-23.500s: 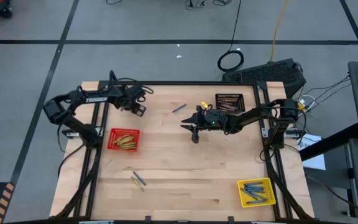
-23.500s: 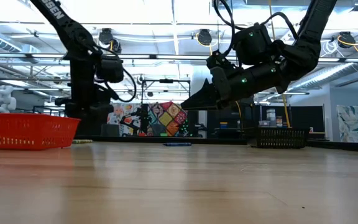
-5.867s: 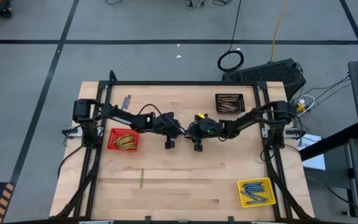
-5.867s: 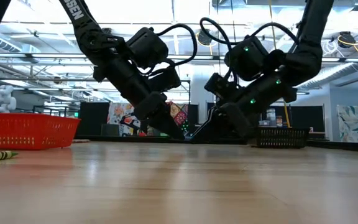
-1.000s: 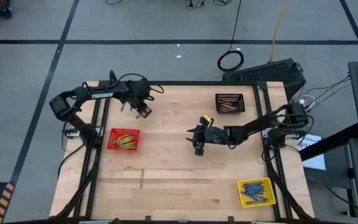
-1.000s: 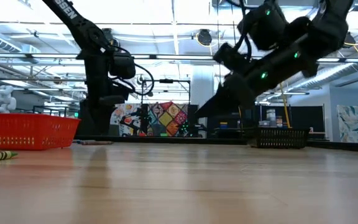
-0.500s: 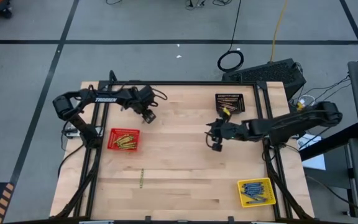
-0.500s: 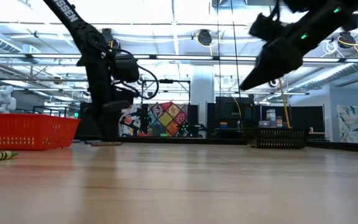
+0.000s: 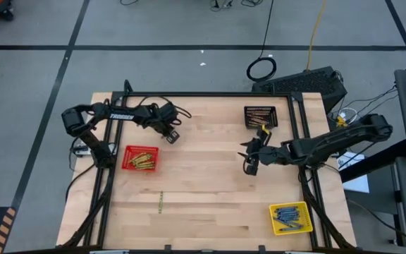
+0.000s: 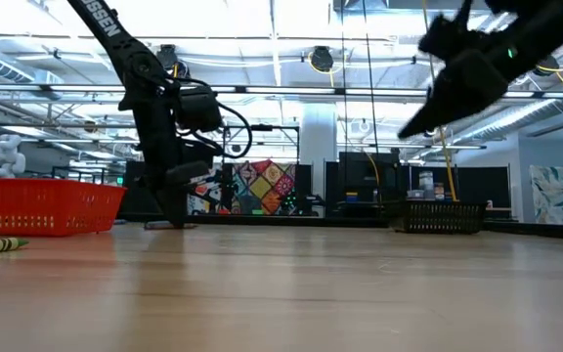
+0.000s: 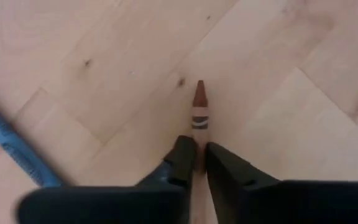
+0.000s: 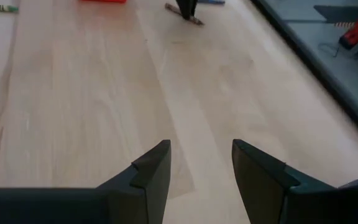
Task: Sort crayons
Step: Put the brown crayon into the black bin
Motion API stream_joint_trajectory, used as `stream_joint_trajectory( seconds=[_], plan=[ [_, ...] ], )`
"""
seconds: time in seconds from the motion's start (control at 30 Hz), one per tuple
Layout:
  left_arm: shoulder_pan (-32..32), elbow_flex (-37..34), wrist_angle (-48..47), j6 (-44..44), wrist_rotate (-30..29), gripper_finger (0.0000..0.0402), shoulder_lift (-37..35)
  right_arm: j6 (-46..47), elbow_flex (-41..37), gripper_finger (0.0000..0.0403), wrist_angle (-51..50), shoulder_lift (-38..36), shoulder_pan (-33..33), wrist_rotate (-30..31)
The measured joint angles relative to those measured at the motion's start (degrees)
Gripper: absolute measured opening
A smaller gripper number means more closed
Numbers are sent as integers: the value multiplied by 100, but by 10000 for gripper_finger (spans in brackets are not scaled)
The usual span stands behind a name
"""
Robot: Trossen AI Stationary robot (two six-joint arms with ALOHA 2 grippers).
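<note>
Left wrist view, left tool (image 11: 197, 163) fingers astride brown crayon (image 11: 199, 107), tip protruding

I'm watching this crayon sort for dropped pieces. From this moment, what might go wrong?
1. The left gripper pinches the brown crayon just behind its tip, flat on the table; it may pivot or slip when lifted.
2. A blue crayon lies close beside it and might get knocked.
3. The right gripper hangs open near the black basket; a careless swing might clip it.

Robotics lab: taped concrete floor (image 9: 41, 63), exposed ceiling ducts (image 10: 262, 93).
</note>
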Motion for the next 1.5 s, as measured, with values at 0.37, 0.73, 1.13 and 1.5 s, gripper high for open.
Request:
stream_joint_trajectory(
  seconds=[0.37, 0.73, 1.13, 1.5],
  plan=[
    [-458, -23, 1649, 235, 794, 4, -676, 1052, -2239, 155, 3989, 265, 27, -801],
    [-1854, -859, 7591, 314, 1356, 3, -436, 210, -2325, 155, 7599, 1903, 42, -733],
    [-2430, -905, 9349, 772, 1264, 2, -238, -1688, -74, 155, 7673, 2714, -37, 279],
    [-2445, -894, 9467, 790, 1266, 2, -247, -1429, 283, 127, 7179, 2716, -262, -409]
  ],
)
